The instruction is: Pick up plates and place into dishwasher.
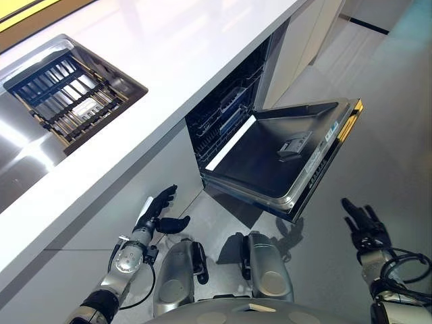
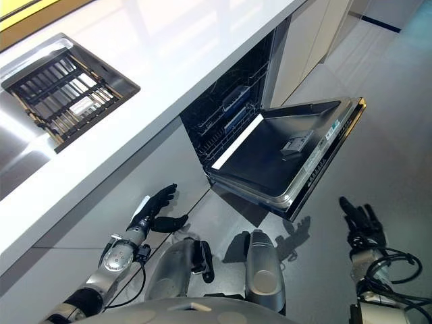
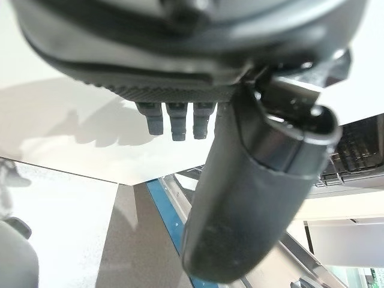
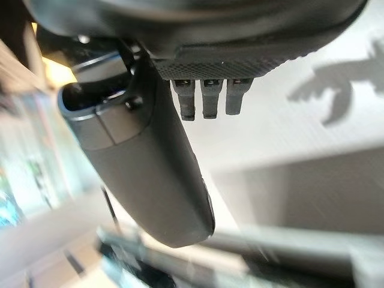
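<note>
The dishwasher (image 1: 223,125) under the white counter stands open, its door (image 1: 283,158) folded partway down and its dark wire racks (image 2: 226,115) showing inside. No plate shows. My left hand (image 1: 156,212) hangs low in front of the cabinet, left of the door, fingers straight, thumb out, holding nothing. My right hand (image 1: 364,226) hangs over the floor, right of the door, fingers straight and empty. The left wrist view shows the left hand's thumb (image 3: 252,198) and straight fingers (image 3: 180,123); the right wrist view shows the right hand's thumb (image 4: 144,174).
A sink (image 1: 74,91) with a dark slatted rack (image 1: 71,94) is set into the white counter (image 1: 189,54) at the left. The dishwasher door juts out over the grey floor (image 1: 391,135) between my hands. White cabinet fronts (image 1: 297,47) run along the far side.
</note>
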